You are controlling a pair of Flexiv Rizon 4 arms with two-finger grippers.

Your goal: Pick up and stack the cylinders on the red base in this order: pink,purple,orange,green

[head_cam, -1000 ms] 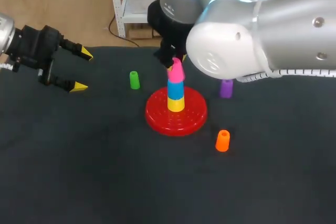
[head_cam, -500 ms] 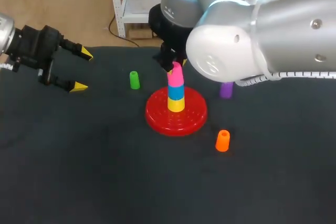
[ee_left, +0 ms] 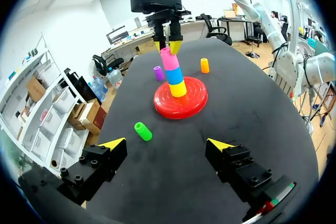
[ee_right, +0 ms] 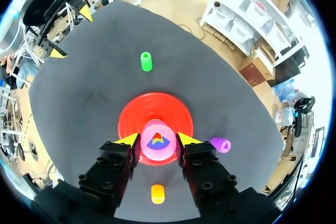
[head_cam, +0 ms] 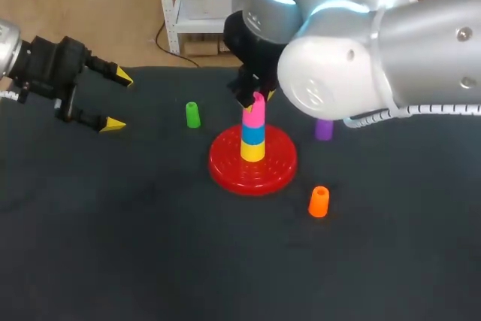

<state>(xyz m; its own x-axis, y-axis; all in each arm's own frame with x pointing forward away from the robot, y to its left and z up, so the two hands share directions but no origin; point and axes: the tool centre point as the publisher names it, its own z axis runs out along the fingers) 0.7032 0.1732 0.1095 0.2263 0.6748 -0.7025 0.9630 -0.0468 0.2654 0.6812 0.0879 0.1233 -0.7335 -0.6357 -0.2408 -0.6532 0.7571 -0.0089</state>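
On the red base (head_cam: 225,171) stands a stack: a yellow cylinder (head_cam: 252,151), a blue one (head_cam: 252,133) and the pink cylinder (head_cam: 255,110) on top. My right gripper (head_cam: 254,95) comes down from above and is shut on the pink cylinder (ee_right: 157,148), one yellow tip on each side. The green cylinder (head_cam: 192,114) stands left of the base, the purple cylinder (head_cam: 324,129) lies to its right, and the orange cylinder (head_cam: 319,201) stands at the front right. My left gripper (head_cam: 119,100) hangs open and empty over the table's far left.
The black table (head_cam: 135,246) holds nothing else. From the left wrist, the green cylinder (ee_left: 142,131) lies just ahead of the open left gripper (ee_left: 168,143), with the red base (ee_left: 194,103) farther on.
The right gripper has shifted slightly right and lowered; the pink cylinder, tilted before, now stands nearly upright on the blue one. The left arm has not moved.
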